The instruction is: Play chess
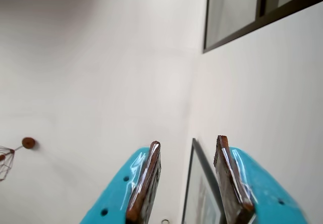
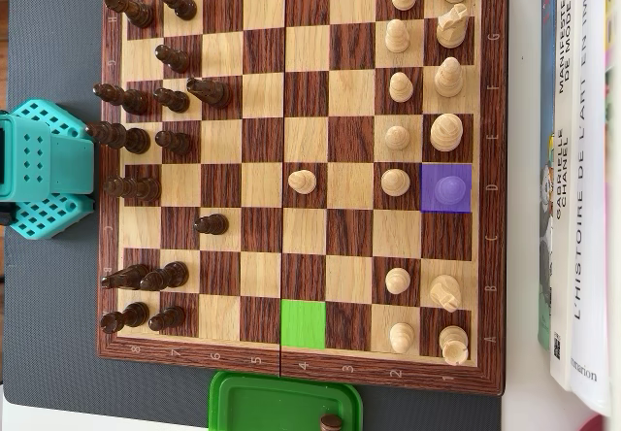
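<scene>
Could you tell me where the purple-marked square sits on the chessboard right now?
In the overhead view, the purple square lies near the board's right edge, about mid-height, just right of a light pawn and below a larger light piece.

In the wrist view, the two fingers (image 1: 148,181) are glossy turquoise plastic with small round holes, each faced on its inner side with a dark brown pad. In the overhead view, the arm's base (image 2: 41,171) is turquoise too, with perforated grid-like blocks.
</scene>
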